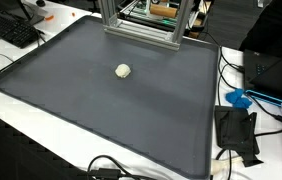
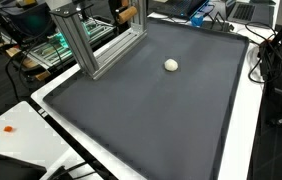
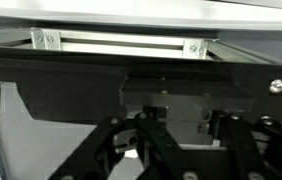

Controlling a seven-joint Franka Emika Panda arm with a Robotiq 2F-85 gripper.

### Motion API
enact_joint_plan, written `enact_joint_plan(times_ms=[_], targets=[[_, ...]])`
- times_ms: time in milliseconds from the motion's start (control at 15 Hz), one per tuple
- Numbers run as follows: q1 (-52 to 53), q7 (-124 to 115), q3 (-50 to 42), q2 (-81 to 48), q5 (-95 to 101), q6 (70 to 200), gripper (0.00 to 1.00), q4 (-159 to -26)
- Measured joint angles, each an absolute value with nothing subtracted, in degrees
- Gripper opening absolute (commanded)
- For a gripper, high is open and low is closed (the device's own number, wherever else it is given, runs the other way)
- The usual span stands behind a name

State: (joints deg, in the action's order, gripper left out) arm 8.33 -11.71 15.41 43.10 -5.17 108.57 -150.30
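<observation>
A small white ball lies alone on a large dark grey mat; both exterior views show it. Neither exterior view shows the arm or the gripper. In the wrist view the gripper fills the lower half as dark linkages, spread apart with nothing between them. It is close in front of a dark box under an aluminium rail. The linkages are cut off at the bottom edge. A bit of the ball shows in the wrist view.
An aluminium frame stands at the mat's back edge, also in the exterior view. A keyboard, a blue object, a black device and cables lie on the white table around the mat.
</observation>
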Motion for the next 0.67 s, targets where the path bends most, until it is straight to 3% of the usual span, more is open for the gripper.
enact_joint_plan(times_ms=[667], targets=[[8.5, -12.1, 15.2, 42.3, -5.2, 108.0, 0.22, -149.6]])
